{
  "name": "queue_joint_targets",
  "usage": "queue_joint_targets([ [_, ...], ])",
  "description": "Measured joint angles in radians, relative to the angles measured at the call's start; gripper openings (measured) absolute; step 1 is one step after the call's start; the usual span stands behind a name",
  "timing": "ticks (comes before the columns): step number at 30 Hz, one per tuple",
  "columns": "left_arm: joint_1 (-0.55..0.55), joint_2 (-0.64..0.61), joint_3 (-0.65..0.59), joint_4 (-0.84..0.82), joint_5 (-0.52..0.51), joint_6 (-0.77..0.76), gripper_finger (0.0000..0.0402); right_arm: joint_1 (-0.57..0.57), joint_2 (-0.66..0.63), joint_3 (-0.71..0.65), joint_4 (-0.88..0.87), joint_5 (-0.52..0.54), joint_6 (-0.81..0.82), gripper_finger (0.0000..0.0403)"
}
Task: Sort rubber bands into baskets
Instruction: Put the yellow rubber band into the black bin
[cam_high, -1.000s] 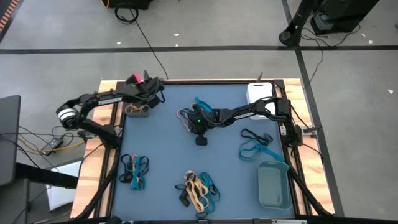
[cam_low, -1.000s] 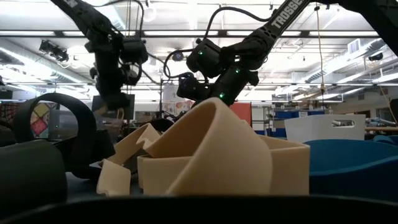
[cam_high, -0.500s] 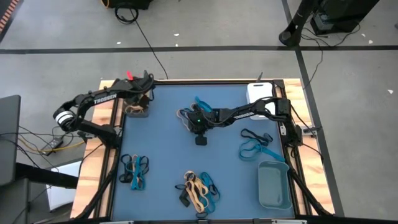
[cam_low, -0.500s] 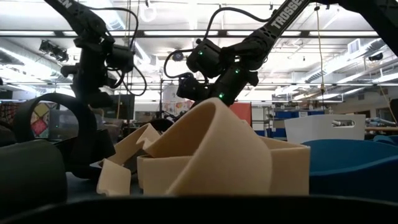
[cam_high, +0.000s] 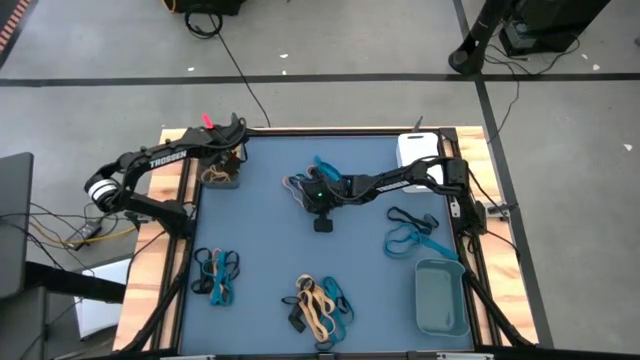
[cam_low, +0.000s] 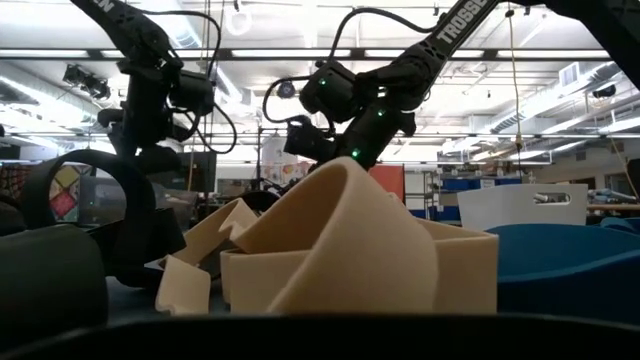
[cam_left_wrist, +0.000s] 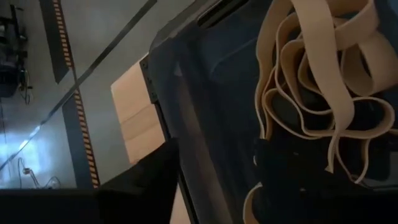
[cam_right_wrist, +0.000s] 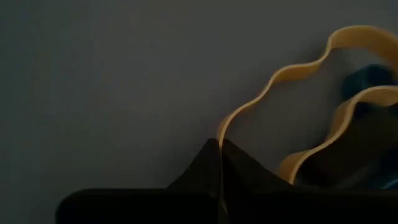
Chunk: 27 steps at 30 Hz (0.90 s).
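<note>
The dark basket (cam_high: 222, 176) stands at the table's far left corner with tan rubber bands (cam_left_wrist: 311, 74) heaped in it. My left gripper (cam_high: 229, 150) hangs open over it, and nothing sits between its fingers (cam_left_wrist: 217, 177). At the mat's far middle my right gripper (cam_high: 303, 189) is shut on a tan rubber band (cam_right_wrist: 273, 93) at the edge of a mixed pile (cam_high: 303, 180). The white basket (cam_high: 418, 148) sits at the far right. The grey-teal basket (cam_high: 440, 298) is at the near right. My right gripper pinches the tan band's strand (cam_right_wrist: 219, 140) between its two fingertips (cam_right_wrist: 233, 163), a single strand at their free ends. The fingers slant down from the table's right side. The band's loop winds away from the tips over the blue mat, beside a blue band (cam_right_wrist: 367, 78).
More piles of rubber bands lie on the mat: near left (cam_high: 215, 270), near middle (cam_high: 318, 305) and right (cam_high: 410, 232). In the low view a tan band (cam_low: 340, 250) fills the foreground. Wooden table edges frame the mat.
My left gripper has swung toward the table's left edge until it hangs over the dark basket. It has also rolled, and its fingers have parted. My right gripper has stayed where it was, shut at the middle pile.
</note>
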Motion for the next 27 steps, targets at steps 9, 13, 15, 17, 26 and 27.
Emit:
queue_joint_targets([
  [9,-0.033,-0.14,0.0,0.051,0.064,0.027,0.0243,0.002,-0.129,-0.001,0.028,0.081,-0.031,0.0008],
  [13,-0.104,-0.226,-0.044,0.277,0.252,0.123,0.0243,-0.005,-0.184,0.001,0.032,0.079,-0.036,0.0008],
  [15,-0.144,-0.249,-0.079,0.417,0.378,0.171,0.0243,-0.01,-0.204,0.001,0.026,0.077,-0.036,0.0008],
  [17,-0.181,-0.254,-0.11,0.55,0.501,0.208,0.0243,-0.016,-0.225,0.001,0.026,0.075,-0.038,0.0008],
  [26,-0.323,-0.204,-0.244,1.074,0.665,0.326,0.0243,-0.029,-0.285,0.001,0.012,0.0,-0.036,0.0008],
  [27,-0.336,-0.192,-0.253,1.119,0.667,0.341,0.0243,-0.029,-0.286,0.001,0.015,-0.002,-0.036,0.0008],
])
